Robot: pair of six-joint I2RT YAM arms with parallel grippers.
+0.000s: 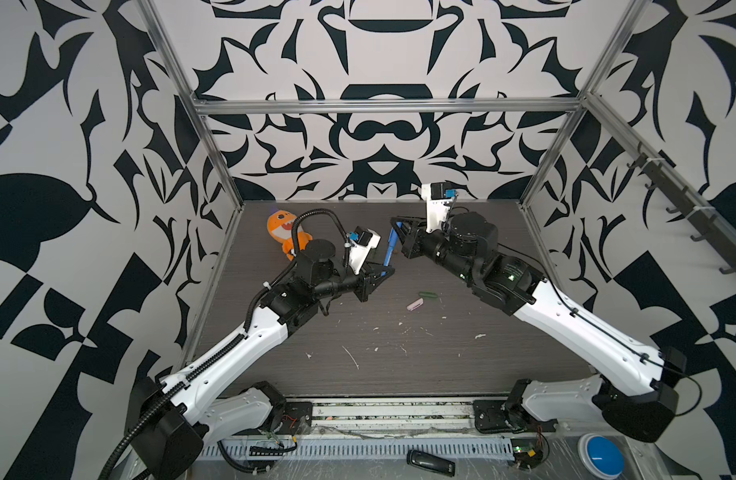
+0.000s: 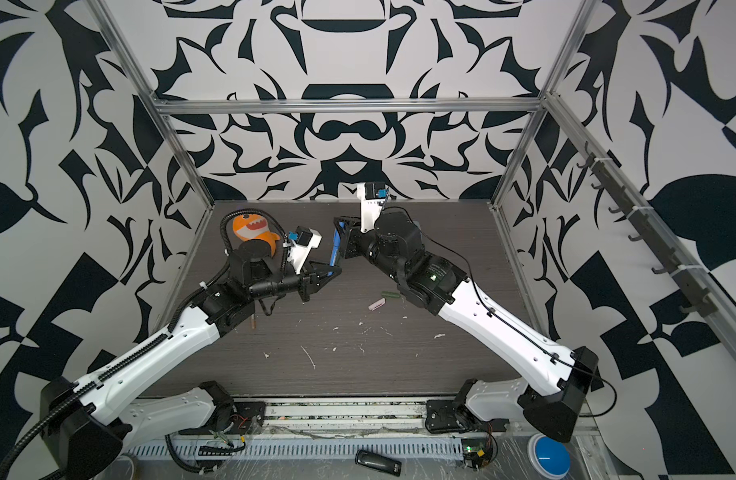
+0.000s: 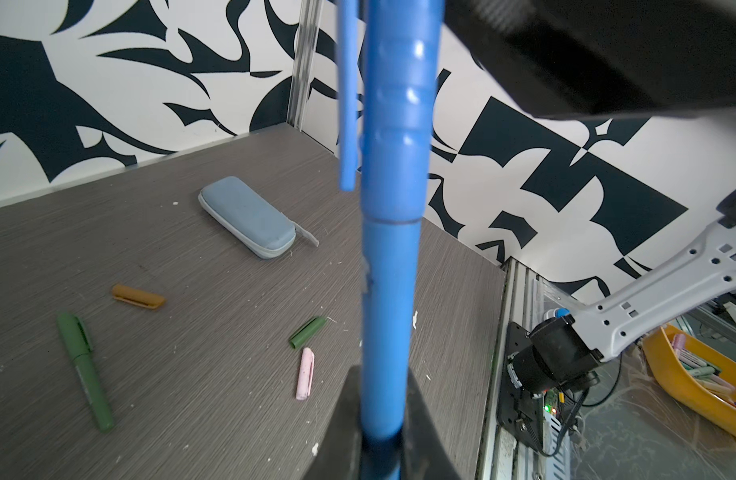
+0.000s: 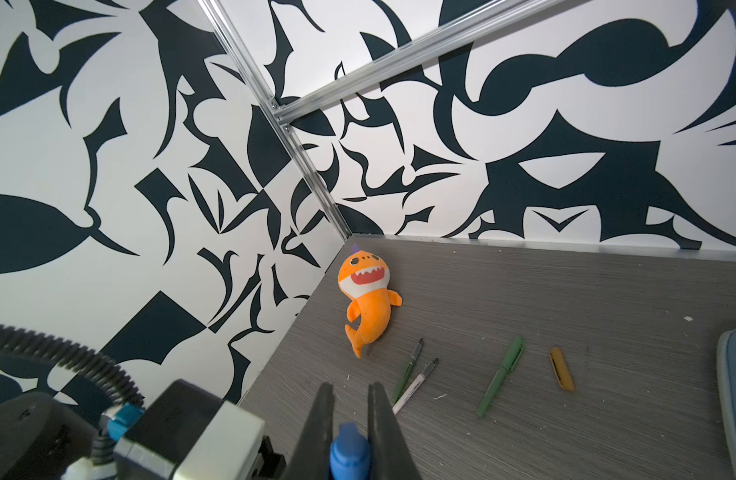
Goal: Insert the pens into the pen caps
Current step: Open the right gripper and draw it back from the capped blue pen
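I see both arms meeting above the middle of the grey table [image 1: 399, 374], sharing one blue pen [image 3: 389, 311]. The left gripper [image 3: 382, 415] is pinching the pen's lower end, jaws pressed against the barrel. The pen slants up toward twelve o'clock, leaning a little to one. A blue cap [image 3: 399, 124] sits over its upper end, clip running alongside. The right gripper [image 4: 351, 390] is clamped on the cap's far tip, its two fingers [image 4: 324, 415] squeezing the blue plastic between them.

Down on the table, at about four o'clock from the left gripper, lie a green cap [image 1: 427, 295] and a pale pink cap [image 1: 414, 306], near each other but apart. Toward ten o'clock, by the far corner, lies an orange shark plush [image 1: 283, 232]. Near it a bare green pen [image 4: 407, 370] and a white-pink pen [image 4: 416, 386] lie close side by side, dark tips toward the plush. Further along lie a capped green pen [image 4: 501, 380], an orange-brown cap [image 4: 562, 369] and a pale blue zip case [image 3: 247, 216]. In a top view, the end of an orange-brown pen [image 2: 253, 322] pokes out from under the left arm.
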